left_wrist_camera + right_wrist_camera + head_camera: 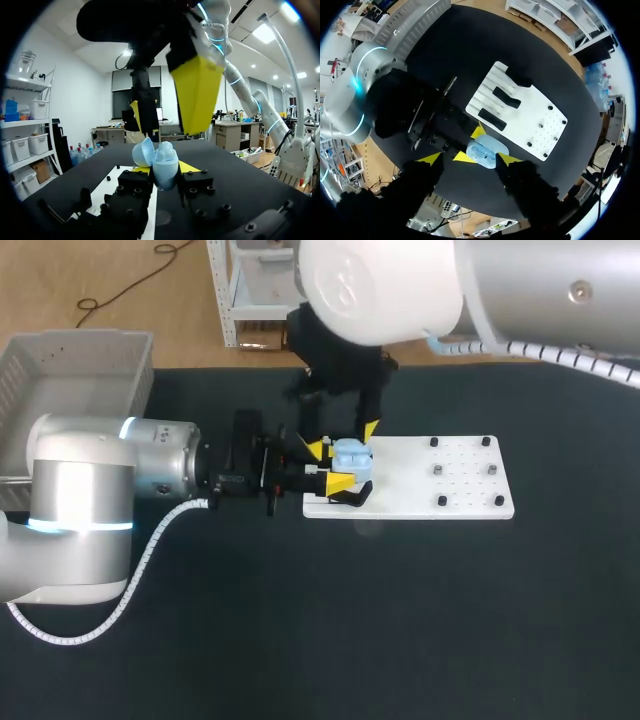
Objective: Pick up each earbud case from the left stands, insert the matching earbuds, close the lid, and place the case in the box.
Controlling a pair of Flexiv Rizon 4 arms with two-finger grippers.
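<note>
The left pincer [331, 466] comes in flat over the dark surface [400, 620] from 9 o'clock. Its two yellow tips are closed on the pale blue earbud case [352, 457], one on each side. The case is held clear of the surface, over the 9 o'clock end of the white board [450, 490]. In the left wrist view the case [165, 167] stands upright between the fingers, and its lid [143, 152] is swung open to one side. Whether any earbuds are inside cannot be made out.

The right pincer [470, 160] points straight down from above the case. Its tips are spread wide and straddle the case with nothing gripped. In the left wrist view they hang clearly higher than the case.

Three black stands [507, 97] lie in a row on the board, and small dark pegs sit at the board's 3 o'clock end. The grey box [60, 390] sits at the surface's 10 o'clock corner, well apart from both pincers.
</note>
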